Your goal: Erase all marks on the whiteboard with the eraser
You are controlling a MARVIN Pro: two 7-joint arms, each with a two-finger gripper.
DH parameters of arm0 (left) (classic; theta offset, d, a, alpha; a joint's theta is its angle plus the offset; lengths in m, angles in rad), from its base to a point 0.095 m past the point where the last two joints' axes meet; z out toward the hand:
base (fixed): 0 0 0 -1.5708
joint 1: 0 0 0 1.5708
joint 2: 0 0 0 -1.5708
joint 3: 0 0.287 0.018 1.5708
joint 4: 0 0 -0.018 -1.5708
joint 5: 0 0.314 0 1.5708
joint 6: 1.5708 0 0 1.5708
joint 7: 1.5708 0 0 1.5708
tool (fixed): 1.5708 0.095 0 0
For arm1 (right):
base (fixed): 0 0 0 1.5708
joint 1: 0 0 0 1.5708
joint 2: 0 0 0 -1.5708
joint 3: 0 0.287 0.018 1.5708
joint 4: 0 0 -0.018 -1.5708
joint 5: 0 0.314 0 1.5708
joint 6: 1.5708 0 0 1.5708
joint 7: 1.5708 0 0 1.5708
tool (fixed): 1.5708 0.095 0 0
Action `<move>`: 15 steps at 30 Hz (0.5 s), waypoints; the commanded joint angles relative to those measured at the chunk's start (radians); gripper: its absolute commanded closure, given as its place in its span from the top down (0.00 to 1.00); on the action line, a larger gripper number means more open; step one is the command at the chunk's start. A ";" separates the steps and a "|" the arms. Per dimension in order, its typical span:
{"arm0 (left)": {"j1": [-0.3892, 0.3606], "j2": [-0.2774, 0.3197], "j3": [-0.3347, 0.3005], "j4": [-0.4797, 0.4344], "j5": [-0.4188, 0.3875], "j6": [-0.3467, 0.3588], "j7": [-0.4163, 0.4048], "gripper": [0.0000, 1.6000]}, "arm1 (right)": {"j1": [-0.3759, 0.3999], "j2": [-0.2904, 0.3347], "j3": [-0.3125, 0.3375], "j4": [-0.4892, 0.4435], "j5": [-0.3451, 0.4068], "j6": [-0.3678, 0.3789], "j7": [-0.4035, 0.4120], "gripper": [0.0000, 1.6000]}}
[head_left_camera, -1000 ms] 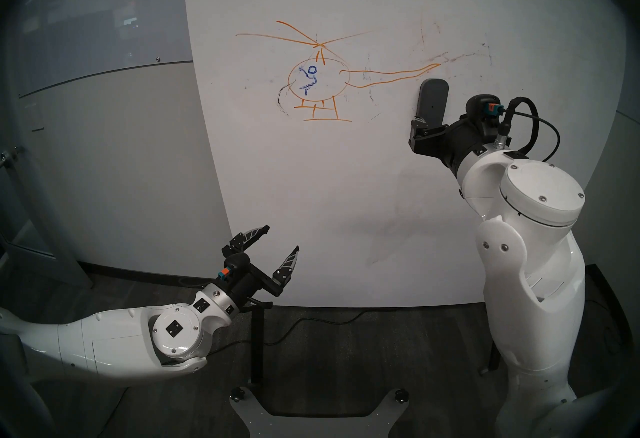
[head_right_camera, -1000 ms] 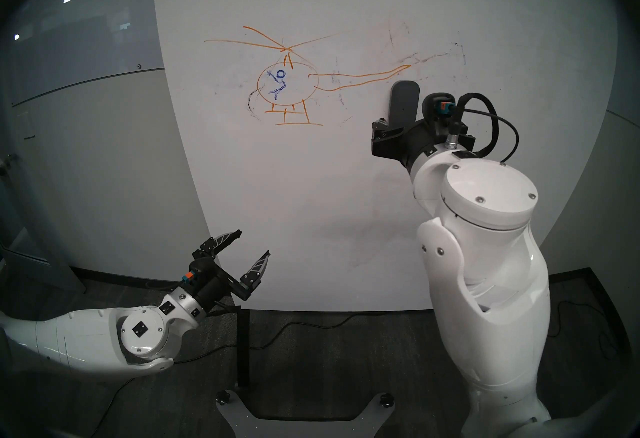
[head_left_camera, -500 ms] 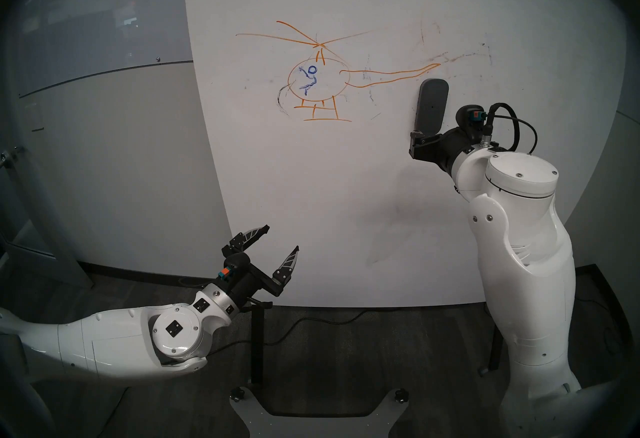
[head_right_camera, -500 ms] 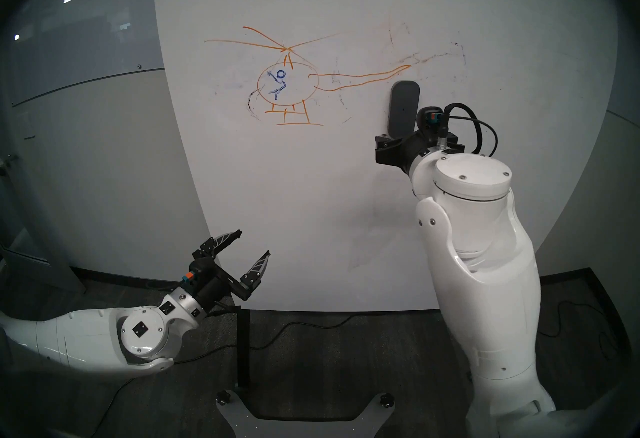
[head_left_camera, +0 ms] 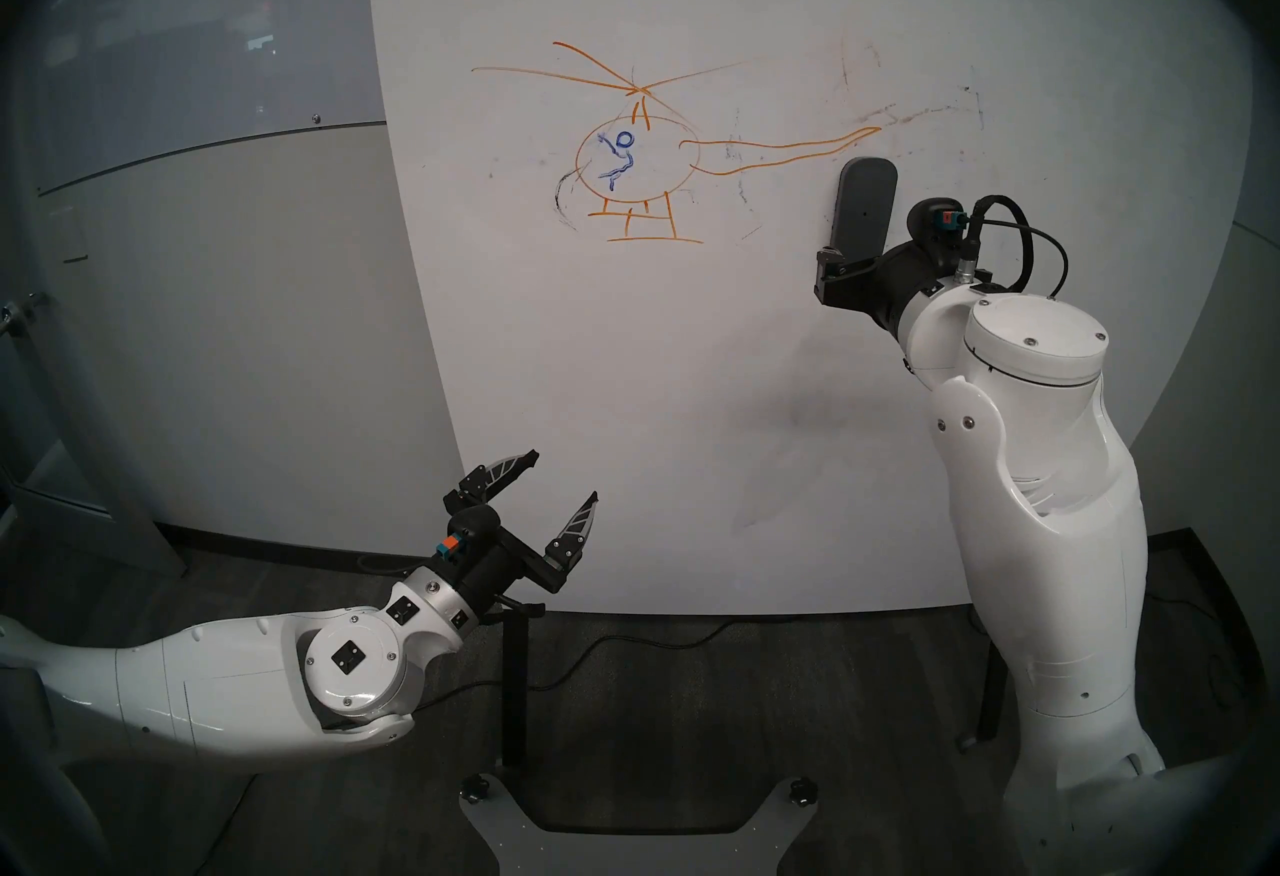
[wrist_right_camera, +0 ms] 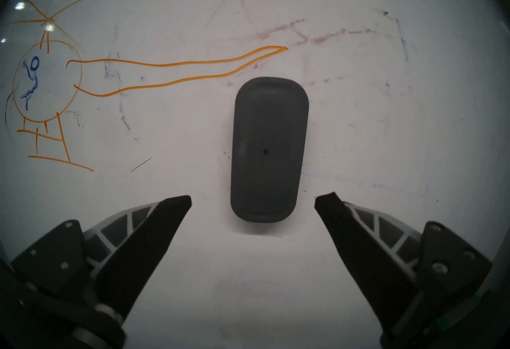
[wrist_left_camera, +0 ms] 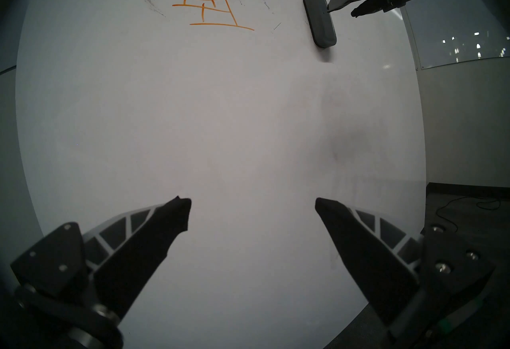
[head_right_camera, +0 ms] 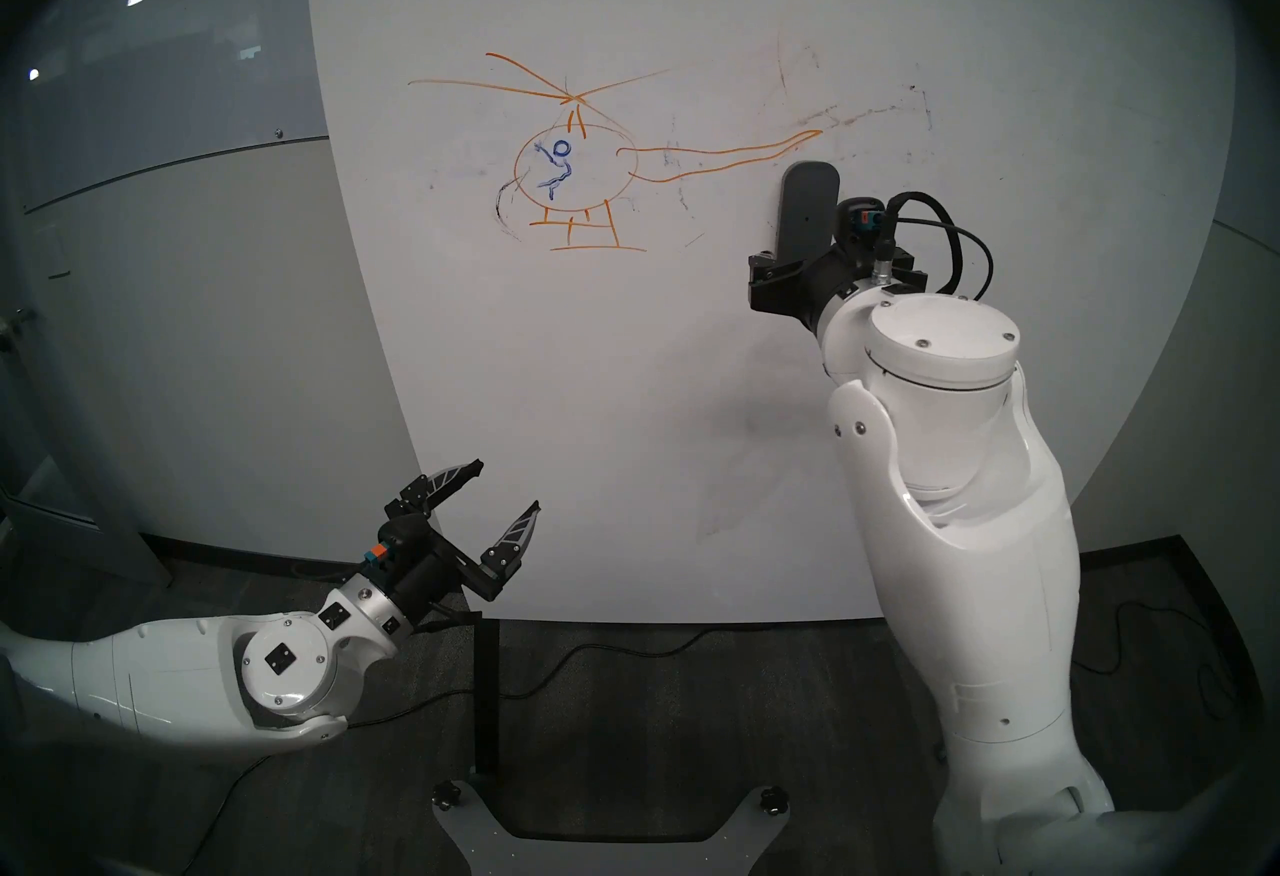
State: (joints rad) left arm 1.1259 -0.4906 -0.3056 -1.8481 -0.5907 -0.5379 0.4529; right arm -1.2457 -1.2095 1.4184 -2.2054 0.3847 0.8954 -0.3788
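Dark carpet and pale office walls frame the large matte white whiteboard panel [head_left_camera: 692, 369], which fills the middle of the head views; a grey glass board with graph lines [head_left_camera: 208, 9] sits in the upper left corner. On the white panel, left of centre, stand the marks: an orange line drawing of a helicopter [head_left_camera: 644, 161] with a small blue stick figure [head_left_camera: 618, 160] inside its cabin, black scribbles [head_left_camera: 564, 206] at its lower left, and faint reddish smudges [wrist_right_camera: 317, 36] beyond the tail.

The dark grey oblong eraser with rounded ends [wrist_right_camera: 269, 149] clings upright to the panel, centre right in the head views, just below the tail's tip. The black right gripper [wrist_right_camera: 252, 199] faces it with jaws spread wider than the pad, one finger on each side of its lower end, holding nothing; whether a fingertip touches the pad's face I cannot tell. The black left gripper [wrist_left_camera: 252, 202] hangs low, left of centre, jaws wide and empty.

Risks, as I judge them: the jaws could close off-centre and catch only the lower end, so the eraser might pivot or drop; too shallow a reach may pinch the rounded edges and slip off; pushing on may shove the pad or jam the fingertips [wrist_right_camera: 176, 202] against the board
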 commanded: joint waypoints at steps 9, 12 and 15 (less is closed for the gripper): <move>-0.009 0.001 -0.007 -0.008 -0.001 -0.003 0.000 1.00 | 0.065 -0.006 0.000 0.059 -0.005 -0.018 0.027 1.00; -0.009 0.001 -0.007 -0.008 -0.001 -0.003 0.000 1.00 | 0.067 -0.006 0.001 0.063 -0.007 -0.020 0.033 1.00; -0.009 0.001 -0.007 -0.008 -0.001 -0.003 0.000 1.00 | 0.070 -0.007 0.002 0.068 -0.008 -0.023 0.040 1.00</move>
State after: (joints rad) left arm 1.1253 -0.4905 -0.3047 -1.8481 -0.5908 -0.5379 0.4533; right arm -1.2070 -1.2111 1.4214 -2.1289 0.3748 0.8874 -0.3448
